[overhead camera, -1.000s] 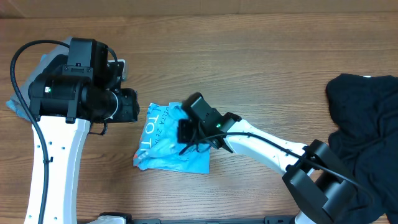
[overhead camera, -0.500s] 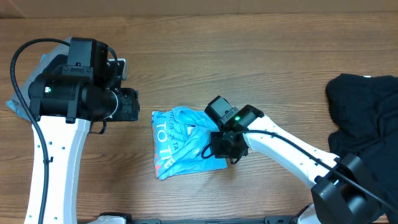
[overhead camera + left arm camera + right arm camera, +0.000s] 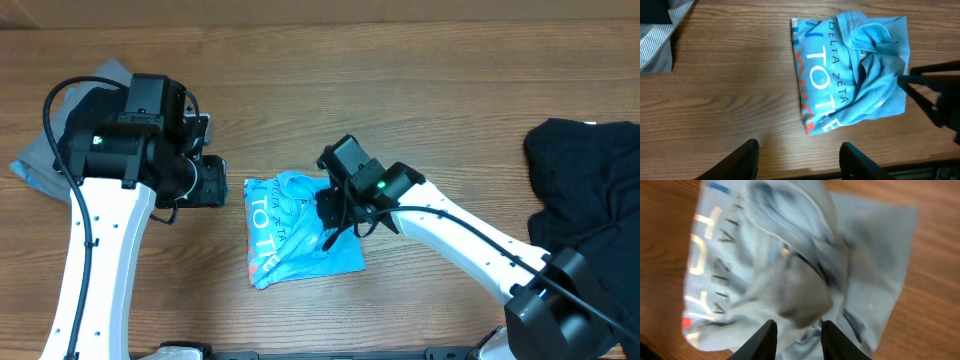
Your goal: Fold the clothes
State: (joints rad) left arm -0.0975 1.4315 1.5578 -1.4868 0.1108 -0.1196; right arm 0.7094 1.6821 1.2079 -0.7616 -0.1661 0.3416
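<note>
The wooden table (image 3: 420, 90) is taking up nearly all of the overhead view, its brown grain running from left to right. The same boards are showing in both wrist views. In the left wrist view a pale sheen of light is lying on the wood near the lower middle. Along the top edge of the overhead view a lighter beige strip (image 3: 300, 8) is bordering the table; what it is cannot be told.

Light blue T-shirt (image 3: 290, 240): soft matt cloth. Table (image 3: 420, 80): smooth wood grain, slight sheen.
</note>
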